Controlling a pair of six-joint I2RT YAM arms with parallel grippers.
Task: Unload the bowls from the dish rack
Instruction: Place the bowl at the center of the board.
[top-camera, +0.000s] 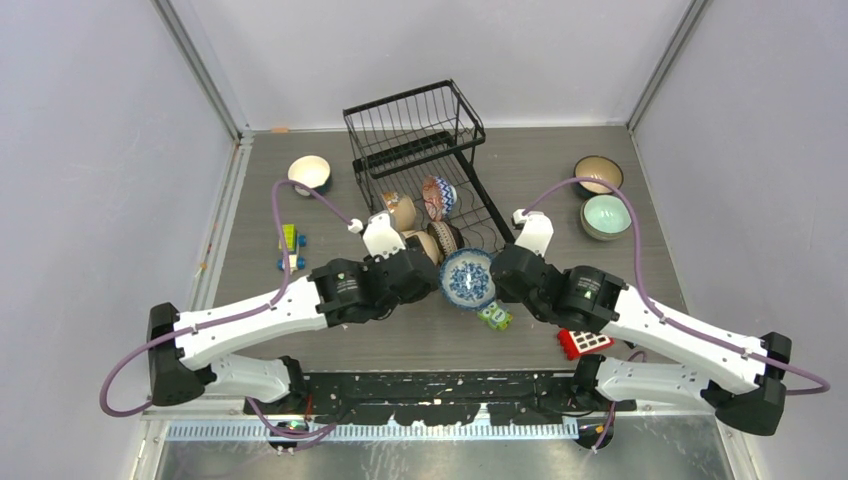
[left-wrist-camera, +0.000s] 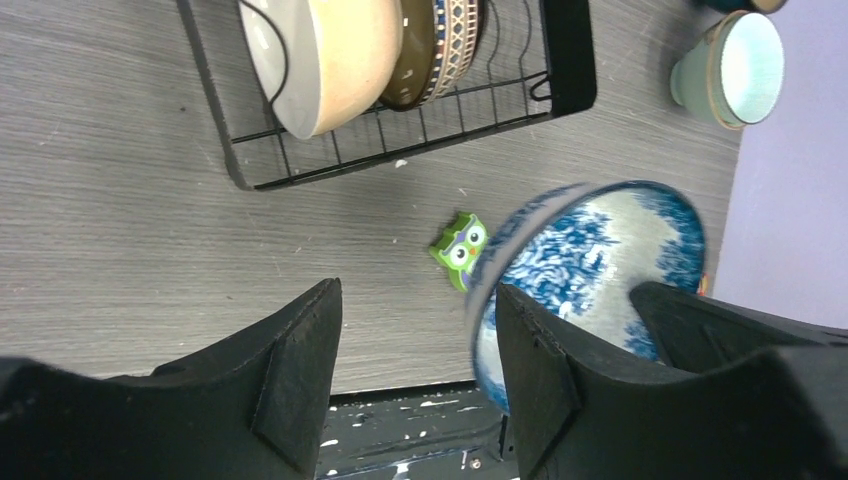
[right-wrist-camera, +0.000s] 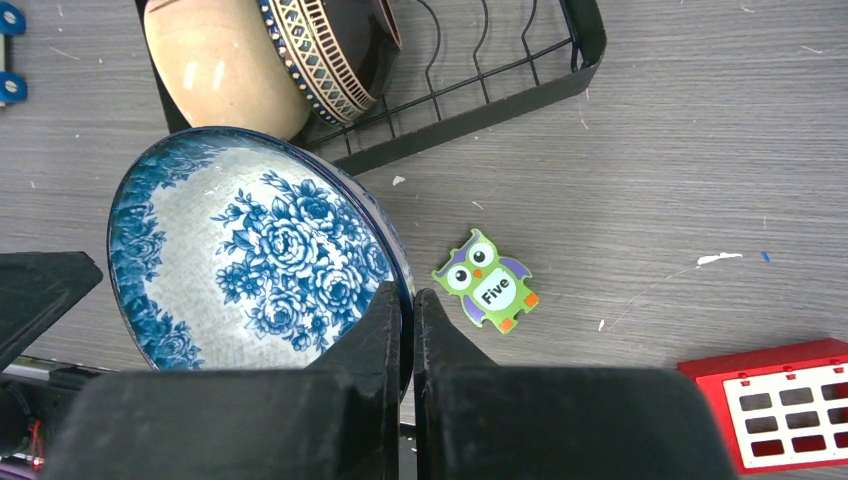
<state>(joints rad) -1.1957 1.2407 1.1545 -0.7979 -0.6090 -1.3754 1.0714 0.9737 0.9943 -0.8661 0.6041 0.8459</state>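
Right gripper (right-wrist-camera: 410, 305) pinches the thin rim of the glossy blue-floral bowl (right-wrist-camera: 250, 250); left gripper (left-wrist-camera: 418, 300) gapes wide right beside it, elbow bent.

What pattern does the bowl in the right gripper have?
The bowl: blue flowers on white; right wrist view.

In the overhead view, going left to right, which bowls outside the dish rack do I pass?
Cream-lined bowl → blue floral bowl → mint green bowl. The dark bowl beside the mint one overlaps it, so it is left out.
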